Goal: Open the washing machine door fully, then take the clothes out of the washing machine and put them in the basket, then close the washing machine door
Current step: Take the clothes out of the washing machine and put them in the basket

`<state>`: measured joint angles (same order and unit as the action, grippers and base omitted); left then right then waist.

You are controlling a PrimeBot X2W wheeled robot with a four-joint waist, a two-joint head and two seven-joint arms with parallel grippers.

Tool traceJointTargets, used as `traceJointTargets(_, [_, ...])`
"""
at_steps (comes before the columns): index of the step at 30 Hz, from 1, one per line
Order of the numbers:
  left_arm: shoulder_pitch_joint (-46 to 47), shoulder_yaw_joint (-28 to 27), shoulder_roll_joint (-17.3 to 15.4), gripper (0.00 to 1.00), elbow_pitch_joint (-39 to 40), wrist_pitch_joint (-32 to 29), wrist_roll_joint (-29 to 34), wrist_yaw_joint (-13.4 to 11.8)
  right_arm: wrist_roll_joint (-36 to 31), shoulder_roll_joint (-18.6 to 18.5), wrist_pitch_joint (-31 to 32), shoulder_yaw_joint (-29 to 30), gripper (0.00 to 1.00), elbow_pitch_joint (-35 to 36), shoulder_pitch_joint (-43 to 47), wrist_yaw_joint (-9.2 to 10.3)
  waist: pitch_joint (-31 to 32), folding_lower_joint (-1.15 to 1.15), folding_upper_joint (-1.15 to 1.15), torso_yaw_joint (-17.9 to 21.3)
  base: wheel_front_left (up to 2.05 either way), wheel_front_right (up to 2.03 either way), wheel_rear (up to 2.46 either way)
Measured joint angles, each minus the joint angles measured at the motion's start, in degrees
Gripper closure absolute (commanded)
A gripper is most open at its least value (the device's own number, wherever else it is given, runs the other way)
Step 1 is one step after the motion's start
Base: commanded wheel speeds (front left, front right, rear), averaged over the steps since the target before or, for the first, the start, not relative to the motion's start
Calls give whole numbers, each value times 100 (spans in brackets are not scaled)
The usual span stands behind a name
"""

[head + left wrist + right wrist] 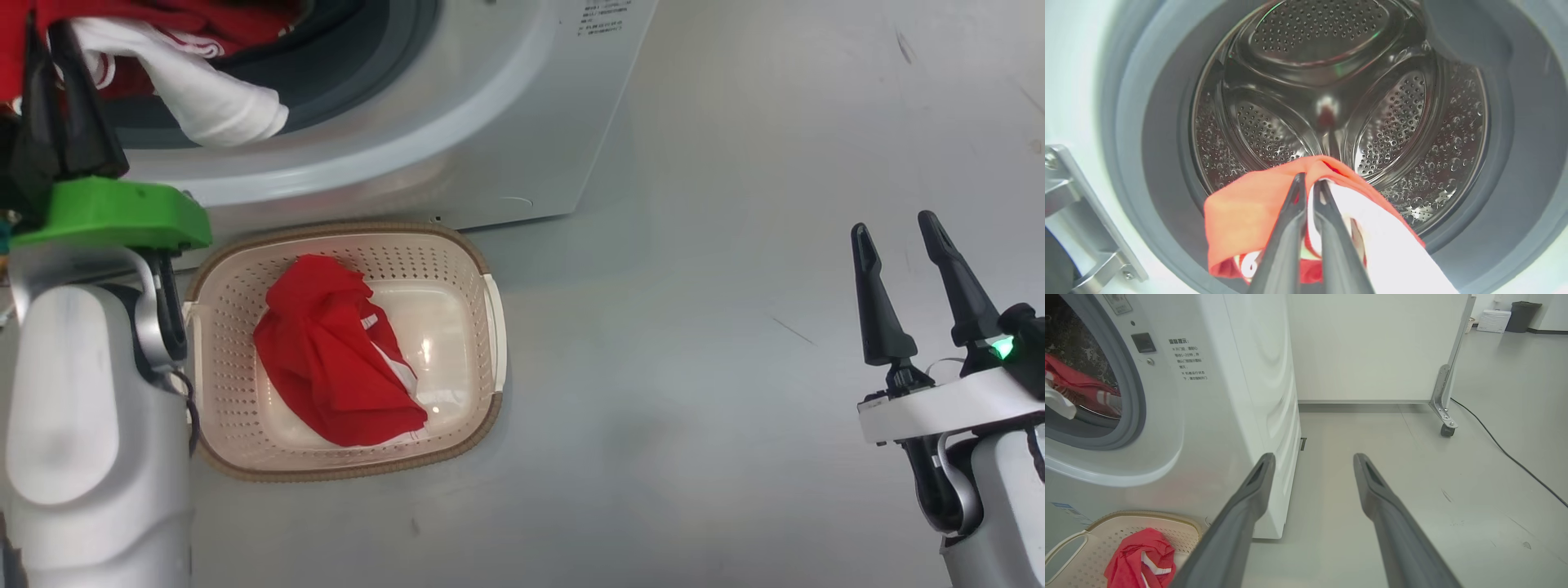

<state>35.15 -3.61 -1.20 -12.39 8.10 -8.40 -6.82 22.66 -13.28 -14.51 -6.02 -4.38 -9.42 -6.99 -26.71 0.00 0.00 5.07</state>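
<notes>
Head view, looking down on a pale grey floor [694, 367]. The white washing machine [457, 131] fills the top of the frame from ten to one o'clock, its round opening uncovered. In front of it, at about eight o'clock from the frame's centre, a cream perforated basket [482, 269] with a brown rim sits on the floor, its back edge just beside the machine's base. One crumpled red garment [326, 351] with white trim lies inside, toward the basket's left half.

The left gripper [45, 33] is at ten o'clock, at the mouth of the opening. In the left wrist view its two dark fingers are clenched on a fold of a red and white garment [1241, 216], pinched near the frame's centre. The cloth drapes down toward five and seven o'clock over the grey rubber gasket [1515, 163]. Behind it the perforated steel drum [1331, 41] spans nine to three o'clock. A metal hinge bracket [1069, 204] sits at eight o'clock.

The right gripper [892, 224] stands at four o'clock in the head view, well apart from basket and machine, fingers spread wide and empty. In the right wrist view, bare floor lies between those fingers. The machine's front is at nine to eleven o'clock with the red and white garment in its opening, and the basket is at seven o'clock.
</notes>
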Motion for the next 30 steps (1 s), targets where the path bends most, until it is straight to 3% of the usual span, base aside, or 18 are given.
traceJointTargets(7, [-644, 207, 0, 100, 269, 504, -133, 0, -68, 74, 0, -14, 0, -56, 241, 0, 395, 0, 0, -129, 0, 0, 0])
traceJointTargets(17, [-1246, 868, -10, 100, 801, 524, -671, 0, -167, 108, 0, -53, 0, -57, 528, 1, 846, 0, 0, -297, 0, 0, 0])
traceJointTargets(30, [-2050, 1305, -27, 100, 1285, 560, -777, 0, -225, 147, 0, -174, 0, 53, 651, 3, 1037, 0, 0, -453, 0, 0, 0])
